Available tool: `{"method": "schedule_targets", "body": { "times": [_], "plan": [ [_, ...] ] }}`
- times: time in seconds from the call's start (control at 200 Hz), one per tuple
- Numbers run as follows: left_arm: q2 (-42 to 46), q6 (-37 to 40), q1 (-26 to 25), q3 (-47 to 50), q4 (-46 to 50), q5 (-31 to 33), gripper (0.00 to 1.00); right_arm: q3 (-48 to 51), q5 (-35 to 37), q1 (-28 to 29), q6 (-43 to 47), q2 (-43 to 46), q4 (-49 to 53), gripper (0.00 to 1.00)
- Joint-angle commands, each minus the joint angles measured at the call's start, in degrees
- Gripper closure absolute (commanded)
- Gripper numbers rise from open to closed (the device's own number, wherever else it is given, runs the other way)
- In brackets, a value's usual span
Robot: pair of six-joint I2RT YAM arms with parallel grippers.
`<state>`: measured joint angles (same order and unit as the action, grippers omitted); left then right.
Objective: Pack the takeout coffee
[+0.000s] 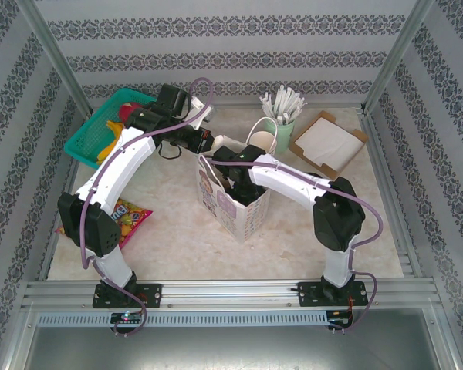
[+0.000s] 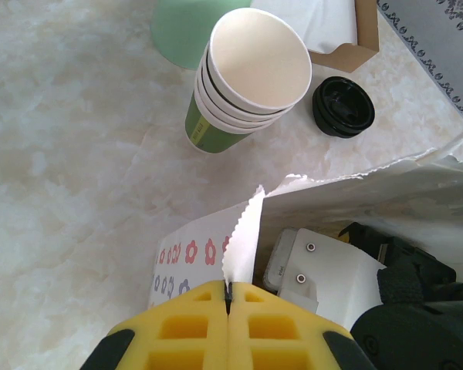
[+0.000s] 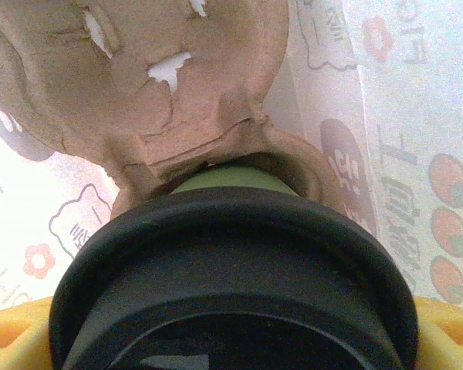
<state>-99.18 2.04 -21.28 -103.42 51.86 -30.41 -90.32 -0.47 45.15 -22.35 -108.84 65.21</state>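
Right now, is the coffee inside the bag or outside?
Inside. The right wrist view shows the coffee against the pulp tray, with the printed bag on both sides.

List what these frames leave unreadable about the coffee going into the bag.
- Right wrist: the lid of the takeout coffee covers most of the right fingers; grip unreadable.
- Right wrist: the cup's base, hidden by its lid and the pulp tray; seating unclear.
- Top external: the inside of the paper bag, blocked by the right arm.
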Motion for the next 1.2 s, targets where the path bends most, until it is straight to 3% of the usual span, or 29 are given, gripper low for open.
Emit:
{"method": "schedule_targets", "body": {
  "times": [0.0, 0.57, 0.829, 0.914, 1.194],
  "plan": [
    [0.13, -0.61, -0.26, -0.63, -0.18, -0.20, 1.00, 4.39, 2.28, 0.18, -1.31, -7.22, -1.48, 0.33],
    [0.86, -0.38, -0.32, -0.12, -0.47, 0.25, 1.00, 0.27, 3.76, 0.65, -2.70, -1.52, 0.93, 0.28],
    [0.91, -0.19, -0.26, -0.21, -0.53, 0.27, 1.00, -2.24, 1.82, 1.00, -1.86, 1.76, 2.95, 0.15],
    [0.94, -0.14, -0.33, -0.29, -0.47, 0.35, 1.00, -3.05, 1.15, 1.08, -1.51, 2.70, 3.43, 0.04],
    [0.74, -0.37, -0.26, -0.38, -0.16, 0.39, 1.00, -5.34, 1.40, 1.32, -0.88, 3.19, 5.24, 0.02]
  ]
}}
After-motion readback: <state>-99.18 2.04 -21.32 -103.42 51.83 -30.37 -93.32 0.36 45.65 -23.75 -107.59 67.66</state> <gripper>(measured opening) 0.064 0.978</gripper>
